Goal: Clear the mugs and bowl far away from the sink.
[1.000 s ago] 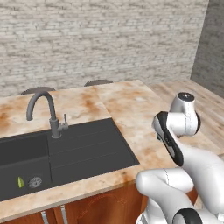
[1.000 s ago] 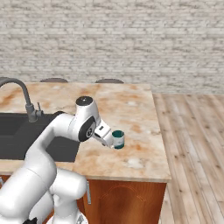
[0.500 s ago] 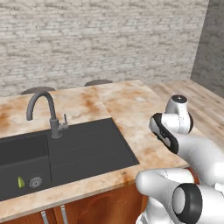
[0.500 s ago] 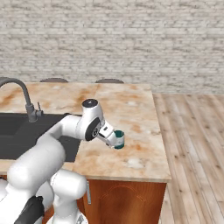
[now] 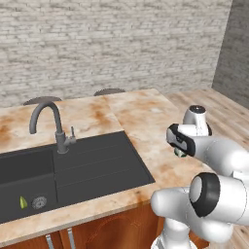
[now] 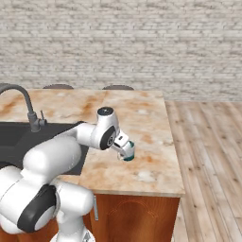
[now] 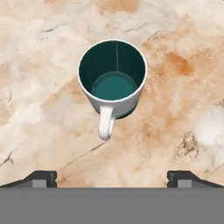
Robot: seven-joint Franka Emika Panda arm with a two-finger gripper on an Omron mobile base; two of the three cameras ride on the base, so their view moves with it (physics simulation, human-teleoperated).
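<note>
The 2 fingertips (image 7: 41,178) are standing spread wide at the hand view's bottom corners, pinching nothing, so the gap between them is framing the mug (image 7: 113,81). The gripper (image 6: 125,146) is hanging over that white, teal-lined mug, which is sitting upright on the bare marble counter (image 6: 151,160), handle pointing toward the fingers. The mug is lying well apart from the black sink (image 5: 73,170), toward the counter's far end, which probably suits the task of keeping it away.
</note>
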